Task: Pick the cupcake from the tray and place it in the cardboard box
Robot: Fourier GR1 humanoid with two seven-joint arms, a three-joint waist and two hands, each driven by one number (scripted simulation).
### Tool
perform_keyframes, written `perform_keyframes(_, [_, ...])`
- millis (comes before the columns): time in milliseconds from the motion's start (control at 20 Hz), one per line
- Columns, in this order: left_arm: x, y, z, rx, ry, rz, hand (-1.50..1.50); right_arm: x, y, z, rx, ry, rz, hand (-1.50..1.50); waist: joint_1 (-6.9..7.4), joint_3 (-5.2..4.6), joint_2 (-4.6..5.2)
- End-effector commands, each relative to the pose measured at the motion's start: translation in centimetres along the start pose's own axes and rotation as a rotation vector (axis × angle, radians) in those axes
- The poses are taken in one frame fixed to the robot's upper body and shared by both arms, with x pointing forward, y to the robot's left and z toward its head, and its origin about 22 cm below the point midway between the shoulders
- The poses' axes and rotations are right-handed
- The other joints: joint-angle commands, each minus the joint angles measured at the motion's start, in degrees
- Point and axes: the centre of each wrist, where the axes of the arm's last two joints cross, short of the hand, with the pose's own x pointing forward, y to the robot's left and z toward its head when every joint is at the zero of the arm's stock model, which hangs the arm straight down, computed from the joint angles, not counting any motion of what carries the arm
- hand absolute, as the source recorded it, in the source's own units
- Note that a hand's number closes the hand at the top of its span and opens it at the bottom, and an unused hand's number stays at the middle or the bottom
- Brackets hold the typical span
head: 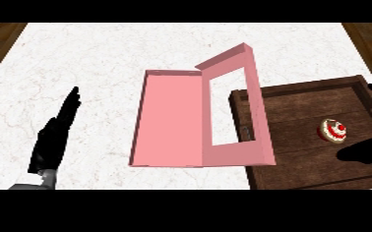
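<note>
While nothing is held by either hand, the scene is set out as follows, from largest to smallest.

Counter [94, 59]: a white marbled top is seen filling most of the head view, with brown edges at the upper corners.

Tray [305, 172]: a dark wooden tray with a raised rim is placed at the right of the counter, running off the right and lower edges of the view.

Box [170, 123]: a pink box is laid open in the middle of the counter; its windowed lid [240, 152] is swung out to the right and overlaps the tray's left rim.

Left hand [54, 137]: it is seen at the lower left, well apart from the box, its fingers straight, released and pointed up.

Right hand [357, 153]: only a dark part is shown at the right edge, over the tray; whether its fingers are open or curled cannot be told.

Cupcake [334, 130]: it is set on the tray near the right edge, just above and left of the right hand's visible part; contact cannot be judged.
</note>
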Motion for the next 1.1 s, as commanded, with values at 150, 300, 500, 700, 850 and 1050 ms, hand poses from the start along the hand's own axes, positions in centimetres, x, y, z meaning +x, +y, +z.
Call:
perform_keyframes(150, [1.0,-0.8,0.3,0.015,-0.017,-0.001,0.0,1.0,2.2,0.5,0.021,0.097,0.041,-1.5,-0.17,0.05,-0.07])
perform_keyframes(300, [0.8,0.8,0.8,0.014,0.006,-0.001,0.0,0.7,1.1,0.1,0.023,0.107,0.039,-1.5,-0.24,0.06,-0.09])
perform_keyframes(500, [0.5,1.7,-0.3,0.017,-0.003,-0.003,0.0,-0.5,1.2,-0.9,0.028,0.101,0.04,-1.5,-0.41,0.06,-0.05])
perform_keyframes(700, [-0.2,-0.6,0.4,0.004,-0.009,0.0,0.0,0.0,1.9,-0.3,0.007,0.095,0.038,-1.5,-0.46,0.05,-0.06])
perform_keyframes(850, [0.4,1.4,0.4,-0.008,0.012,0.003,0.0,-1.0,2.6,-2.5,0.018,0.102,0.023,-1.5,-0.21,0.07,-0.03])
perform_keyframes(1050, [0.3,-1.0,-1.2,0.014,-0.004,0.005,0.0,0.5,2.8,-1.8,0.01,0.103,0.03,-1.5,-0.32,0.06,0.0])
